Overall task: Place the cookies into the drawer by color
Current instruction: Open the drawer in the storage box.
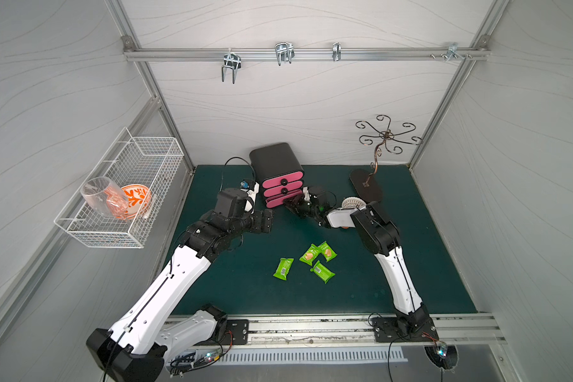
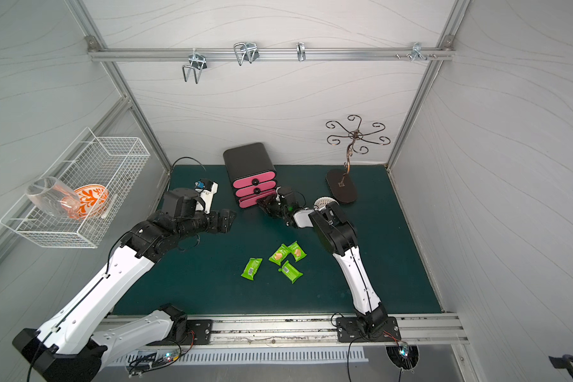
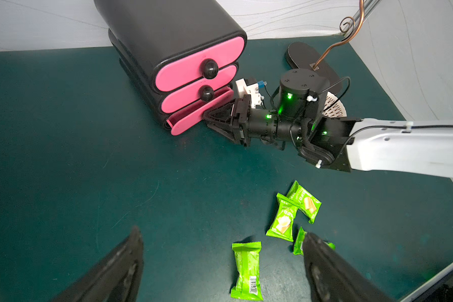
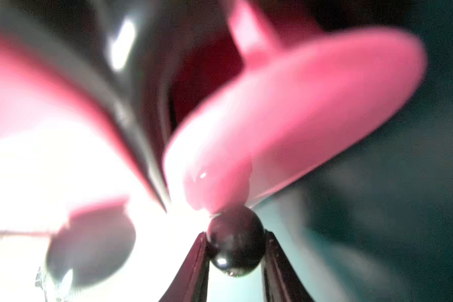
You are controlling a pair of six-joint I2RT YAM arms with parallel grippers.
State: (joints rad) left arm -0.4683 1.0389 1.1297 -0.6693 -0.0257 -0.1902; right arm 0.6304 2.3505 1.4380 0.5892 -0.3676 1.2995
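With 12 o'clock set at the back wall in the top views, the left end effector (image 1: 267,221) hangs over the counter (image 1: 232,291) at about 8 o'clock from the drawer unit (image 1: 277,160). Its jaws stand wide apart and it holds nothing.

The unit has three pink fronts. The lowest drawer (image 3: 194,117) is partly out and sits a little skewed. I cannot tell if anything lies inside it.

The right end effector (image 4: 236,234) reaches this drawer from about 4 o'clock. Its two fingers stand on each side of the black knob (image 4: 236,248) and seem to press on it, so I judge it is closed on the knob and carries nothing else.

The cookies (image 3: 247,270) that I can see are four green packets. They lie flat on the counter at about 5 o'clock from the unit, well apart from it. The lone packet (image 1: 283,269) is by itself. At its 3 o'clock is a group of three (image 1: 311,254), with two of them overlapping and the third just beside them.

I judge that these packets are very light and that the wrapper is soft, smooth and a little slippery. It is a puffed pillow with flat crimped ends, and the biscuit inside is probably brittle.

- **Where to hold:** the best place is across the short width, at the middle of the body, with a gentle squeeze. The crimped ends would bend and slide out.
- **Which one first:** the lone packet looks easiest, since it has free counter on both sides for the fingers. In the group a finger could push a neighbour.
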